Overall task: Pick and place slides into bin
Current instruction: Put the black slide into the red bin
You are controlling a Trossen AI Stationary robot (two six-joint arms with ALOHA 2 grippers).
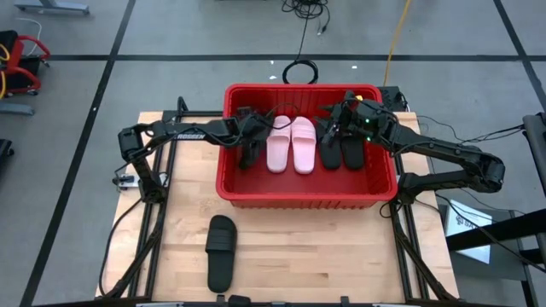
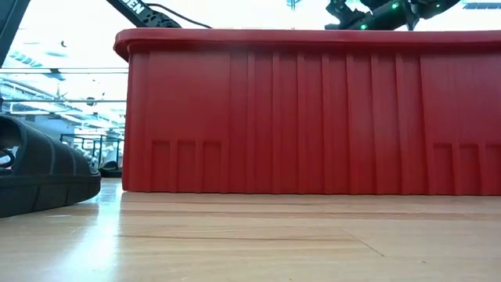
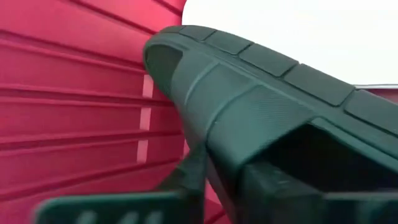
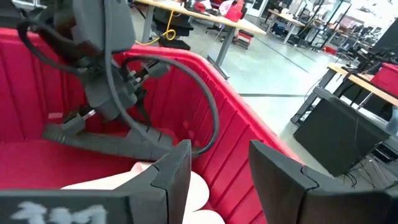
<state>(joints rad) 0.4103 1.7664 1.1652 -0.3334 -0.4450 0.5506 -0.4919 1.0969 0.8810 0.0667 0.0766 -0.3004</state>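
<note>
Reaching over the red bin (image 1: 256, 194) from its own side, the left hand (image 1: 250, 145) is down inside the crate at the left end, and its wrist view is filled by a black slide (image 3: 261, 106) pressed close against the camera with the bin's ribbed red wall behind it; the hand appears clamped on this slide, which stands tilted beside the pale pink pair. Those two pink slides (image 1: 291, 143) lie flat side by side in the middle of the bin, toes toward the far wall. To their right two more black slides (image 1: 341, 150) lie next to each other, just beside the pink ones. The right hand (image 1: 334, 124) hovers over the far ends of these black slides, and its wrist view shows its two dark fingers (image 4: 177, 168) spread apart with nothing between them, a pink slide's edge below and the left arm farther across the bin. One black slide (image 1: 221, 252) lies alone on the wooden table (image 1: 341, 256), in front of the bin and well apart from it; the low view shows it at the left edge beside the bin's tall ribbed front wall.
</note>
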